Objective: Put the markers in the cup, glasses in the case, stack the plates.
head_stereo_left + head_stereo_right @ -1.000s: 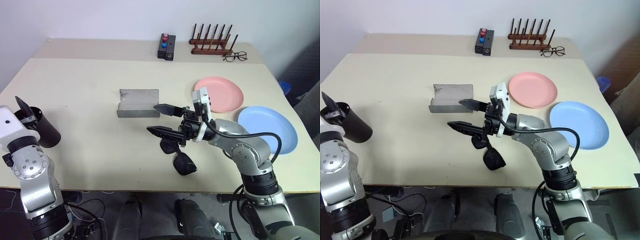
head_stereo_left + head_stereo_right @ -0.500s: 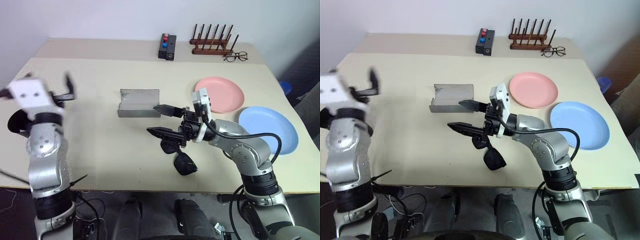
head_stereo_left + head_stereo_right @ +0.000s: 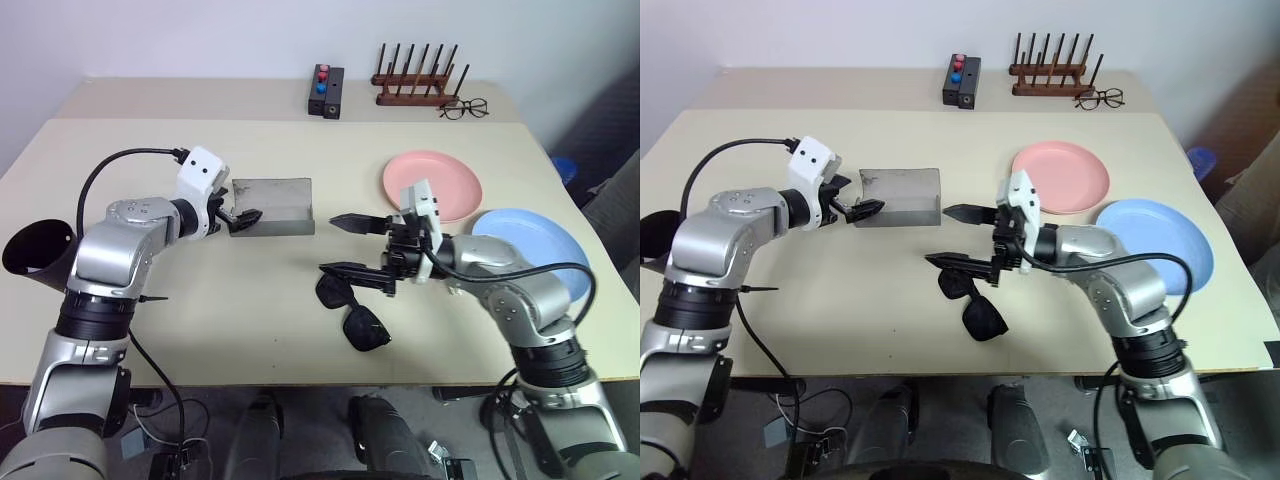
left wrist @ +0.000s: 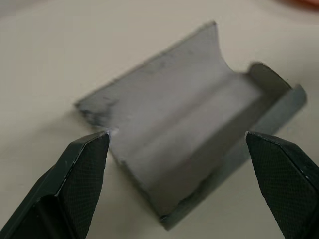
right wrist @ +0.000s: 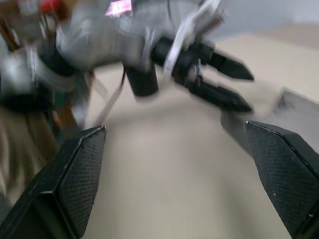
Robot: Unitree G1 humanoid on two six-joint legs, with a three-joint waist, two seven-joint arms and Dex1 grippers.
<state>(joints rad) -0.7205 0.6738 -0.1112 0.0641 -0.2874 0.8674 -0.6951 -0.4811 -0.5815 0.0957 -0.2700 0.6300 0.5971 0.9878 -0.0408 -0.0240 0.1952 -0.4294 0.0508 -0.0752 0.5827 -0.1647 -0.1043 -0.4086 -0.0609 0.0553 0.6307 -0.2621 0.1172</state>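
Note:
The grey case [image 3: 272, 204] lies open on the table, its hollow inside showing in the left wrist view [image 4: 189, 144]. My left gripper [image 3: 243, 217] is open at the case's left end, its fingers [image 4: 84, 164] spread on either side of it and apart from it. Black sunglasses [image 3: 352, 310] lie folded near the front edge. Just above them my right gripper [image 3: 346, 247] hangs open, pointing left, holding nothing. A pink plate [image 3: 432, 185] and a blue plate [image 3: 535, 250] sit apart at the right. The black cup [image 3: 35, 250] lies tilted at the far left. The markers are out of view.
At the back stand a black box with red and blue buttons [image 3: 325, 90], a wooden peg rack [image 3: 415, 85] and clear spectacles [image 3: 462, 108]. A black cable [image 3: 110, 170] loops over my left arm.
My left arm swung from the cup at the far left over to the case's left end, turning its gripper forward and down. My right gripper shifted slightly rightward, still open above the sunglasses.

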